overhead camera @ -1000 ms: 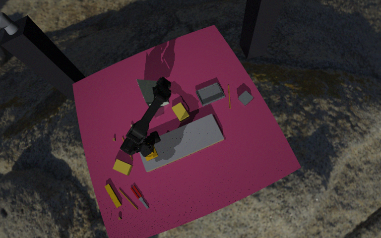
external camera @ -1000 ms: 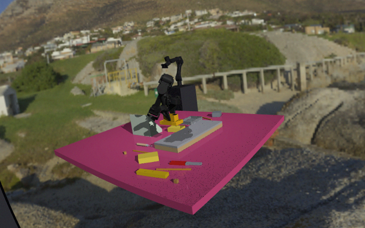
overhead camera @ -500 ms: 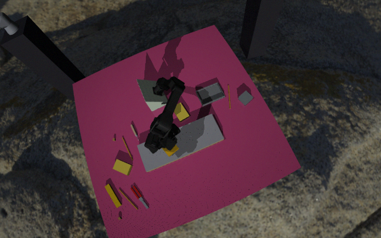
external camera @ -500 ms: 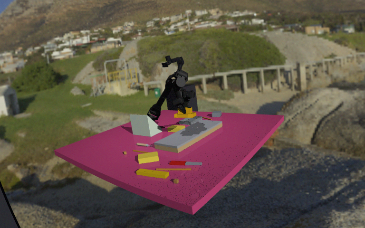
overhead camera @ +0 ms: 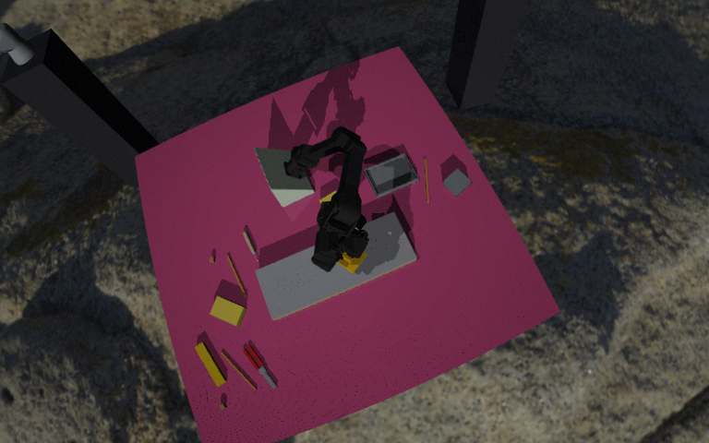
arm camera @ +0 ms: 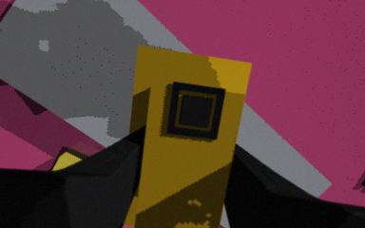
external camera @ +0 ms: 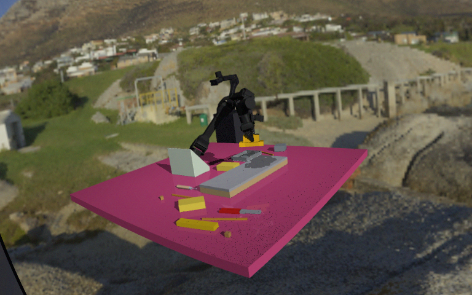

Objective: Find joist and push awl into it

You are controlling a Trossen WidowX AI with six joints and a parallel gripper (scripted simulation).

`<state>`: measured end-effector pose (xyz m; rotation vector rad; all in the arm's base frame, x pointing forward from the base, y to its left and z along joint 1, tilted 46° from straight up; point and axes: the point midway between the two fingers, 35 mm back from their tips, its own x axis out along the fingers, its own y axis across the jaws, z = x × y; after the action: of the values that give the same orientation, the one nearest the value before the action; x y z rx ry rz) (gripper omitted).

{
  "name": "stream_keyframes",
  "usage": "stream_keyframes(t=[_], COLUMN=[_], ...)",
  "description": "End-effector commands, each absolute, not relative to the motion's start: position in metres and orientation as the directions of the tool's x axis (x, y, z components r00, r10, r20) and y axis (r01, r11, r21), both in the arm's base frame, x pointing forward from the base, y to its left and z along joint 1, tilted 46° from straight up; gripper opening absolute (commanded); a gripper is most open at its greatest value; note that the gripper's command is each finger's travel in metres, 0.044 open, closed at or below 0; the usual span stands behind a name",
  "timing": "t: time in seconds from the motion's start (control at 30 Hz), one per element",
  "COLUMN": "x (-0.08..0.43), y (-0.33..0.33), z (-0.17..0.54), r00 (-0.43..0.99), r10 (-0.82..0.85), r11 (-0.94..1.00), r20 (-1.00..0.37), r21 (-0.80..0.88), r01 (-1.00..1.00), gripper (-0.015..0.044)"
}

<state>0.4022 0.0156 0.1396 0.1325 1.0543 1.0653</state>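
The yellow stud finder (overhead camera: pixel 354 265) (external camera: pixel 251 143) (arm camera: pixel 159 71) is held between the fingers of my gripper (external camera: pixel 251 137) (arm camera: pixel 183 135), which is shut on it. It hangs in the air above the grey floor panel (overhead camera: pixel 293 287) (external camera: pixel 239 177) (arm camera: pixel 278 152), toward the panel's right part in the top view. Its square window (arm camera: pixel 196 111) looks dark. The grey tray (overhead camera: pixel 377 195) (external camera: pixel 239 158) stands behind the panel and looks empty. The awl (overhead camera: pixel 249 243) (external camera: pixel 184 187), with a pale handle, lies off the panel's left end. The joist is hidden.
A yellow block (overhead camera: pixel 328 198) (external camera: pixel 227 166) (arm camera: pixel 67 161) and a pale green wedge (overhead camera: pixel 293 197) (external camera: pixel 184 163) stand behind the panel. A grey block (overhead camera: pixel 457 182) (external camera: pixel 279 147) is right of the tray. Another yellow block (overhead camera: pixel 227 311) (external camera: pixel 192 204), a red-handled tool (overhead camera: pixel 254 357) (external camera: pixel 230 211) and thin sticks lie left.
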Motion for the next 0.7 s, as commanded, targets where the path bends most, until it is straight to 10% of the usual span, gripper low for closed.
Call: stream_keyframes(t=[0.0, 0.67], x=[0.390, 0.311], y=[0.035, 0.119], z=[0.160, 0.237], r00=[0.066, 0.000], r10=[0.776, 0.819], r11=[0.484, 0.255], r20=[-0.628, -0.573], r21=[0.523, 0.364], r01=[-0.702, -0.896], gripper=[0.0000, 0.0000])
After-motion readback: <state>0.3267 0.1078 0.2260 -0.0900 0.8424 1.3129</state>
